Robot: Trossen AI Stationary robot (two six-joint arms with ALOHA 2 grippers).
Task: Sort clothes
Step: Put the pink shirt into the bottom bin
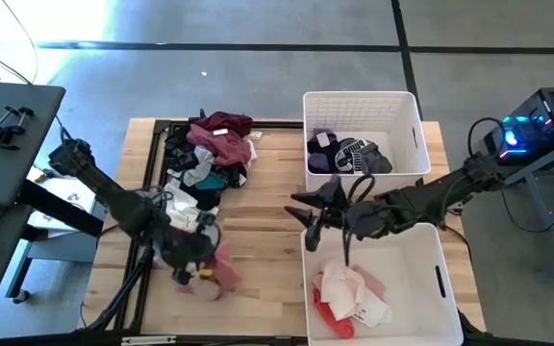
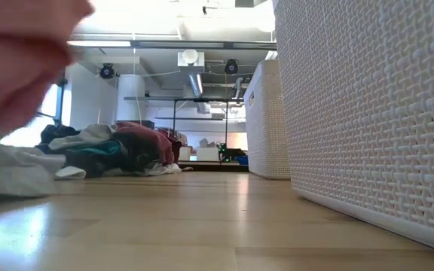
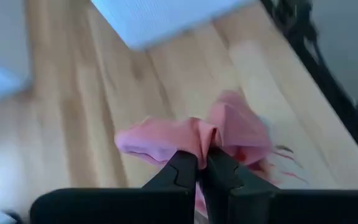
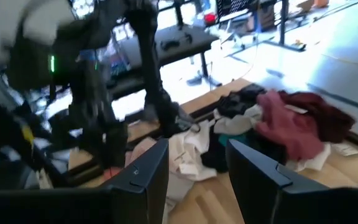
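So, left gripper: fingers clamped on a pink garment, near the table's front edge
right gripper: fingers apart, empty, over the table's middle
clothes pile: by the back-left corner

Grey concrete floor w/ dark seams, black side desk by wood table.

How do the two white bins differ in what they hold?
The far bin holds dark clothes: purple, black and grey. The near bin holds light ones: white and red. The far bin's clothes lie along its side towards the near bin, the near bin's in its front-left corner. Both are white, rectangular, and mostly unfilled. The right tool hangs open between them.
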